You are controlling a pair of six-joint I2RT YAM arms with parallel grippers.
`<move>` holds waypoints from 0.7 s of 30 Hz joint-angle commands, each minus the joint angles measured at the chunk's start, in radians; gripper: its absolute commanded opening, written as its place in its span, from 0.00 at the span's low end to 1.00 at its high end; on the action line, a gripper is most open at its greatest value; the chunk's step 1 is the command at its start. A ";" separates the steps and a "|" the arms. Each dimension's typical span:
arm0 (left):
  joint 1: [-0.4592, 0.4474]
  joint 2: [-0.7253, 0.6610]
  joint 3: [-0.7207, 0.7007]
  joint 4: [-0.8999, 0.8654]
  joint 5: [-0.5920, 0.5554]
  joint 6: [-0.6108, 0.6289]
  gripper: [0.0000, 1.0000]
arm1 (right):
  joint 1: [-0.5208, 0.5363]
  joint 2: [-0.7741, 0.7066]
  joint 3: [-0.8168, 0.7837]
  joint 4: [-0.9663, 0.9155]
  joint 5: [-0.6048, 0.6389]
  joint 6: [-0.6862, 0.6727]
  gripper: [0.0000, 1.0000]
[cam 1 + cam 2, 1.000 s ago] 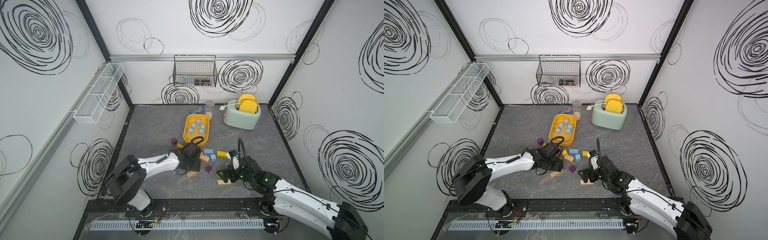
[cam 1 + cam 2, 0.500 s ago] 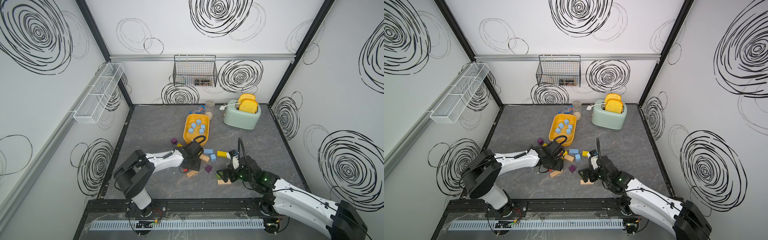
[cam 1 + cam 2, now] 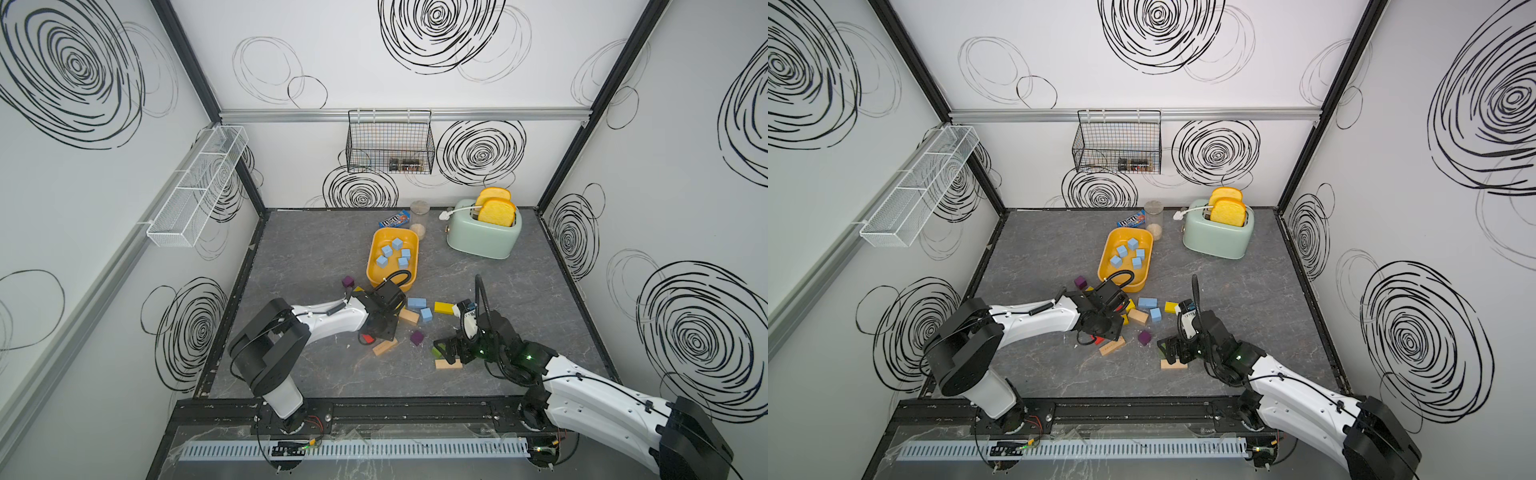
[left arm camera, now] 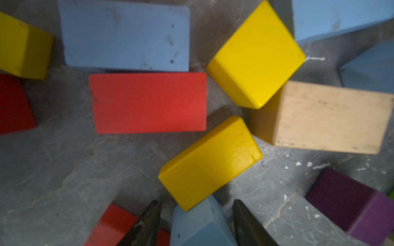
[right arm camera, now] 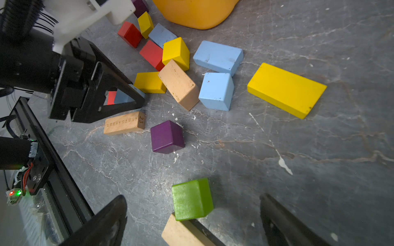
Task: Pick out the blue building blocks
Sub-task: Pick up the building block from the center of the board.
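Observation:
Two blue building blocks (image 3: pixel 416 302) (image 3: pixel 426 314) lie loose on the grey table in both top views, among red, yellow and wood blocks. Another blue brick (image 4: pixel 125 36) lies beside a red one in the left wrist view. Several blue cubes (image 3: pixel 392 253) sit in the yellow tray (image 3: pixel 372 272). My left gripper (image 4: pixel 195 201) reaches down into the pile, shut on a blue block (image 4: pixel 198 225) that a yellow block partly overlaps. The right wrist view shows that blue block (image 5: pixel 124 97) between the left fingers. My right gripper (image 5: pixel 191 197) hovers open, with a green block (image 5: pixel 191 199) between its fingers.
A purple cube (image 5: pixel 167 137), a flat yellow brick (image 5: pixel 285 89) and wood blocks (image 5: pixel 125 123) lie between the arms. A mint toaster (image 3: pixel 482 237), a blue candy packet (image 3: pixel 395 220) and a jar (image 3: pixel 419 210) stand at the back. A wire basket (image 3: pixel 390 141) hangs on the back wall.
The left arm has shifted its elbow toward the back and right and its jaws have narrowed onto the blue block. The right arm has stayed still and open.

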 commanded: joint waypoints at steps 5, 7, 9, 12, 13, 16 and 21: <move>0.027 -0.002 0.027 -0.035 -0.040 0.027 0.59 | -0.007 0.015 -0.007 0.028 0.004 -0.006 0.98; 0.035 -0.002 0.025 -0.038 -0.043 0.030 0.59 | -0.007 0.018 -0.007 0.029 0.004 -0.007 0.98; 0.043 -0.006 0.020 -0.036 -0.060 0.027 0.63 | -0.009 0.021 -0.004 0.030 0.004 -0.007 0.98; 0.058 -0.019 0.010 -0.018 -0.048 0.013 0.70 | -0.009 0.031 -0.003 0.035 0.001 -0.012 0.98; 0.062 -0.025 0.005 -0.006 -0.034 0.006 0.72 | -0.010 0.035 -0.002 0.035 0.001 -0.012 0.98; 0.069 -0.041 -0.010 0.022 0.016 -0.017 0.75 | -0.009 0.043 -0.001 0.033 0.000 -0.012 0.98; 0.072 -0.073 -0.028 0.053 0.048 -0.059 0.69 | -0.012 0.046 0.001 0.039 -0.003 -0.015 0.98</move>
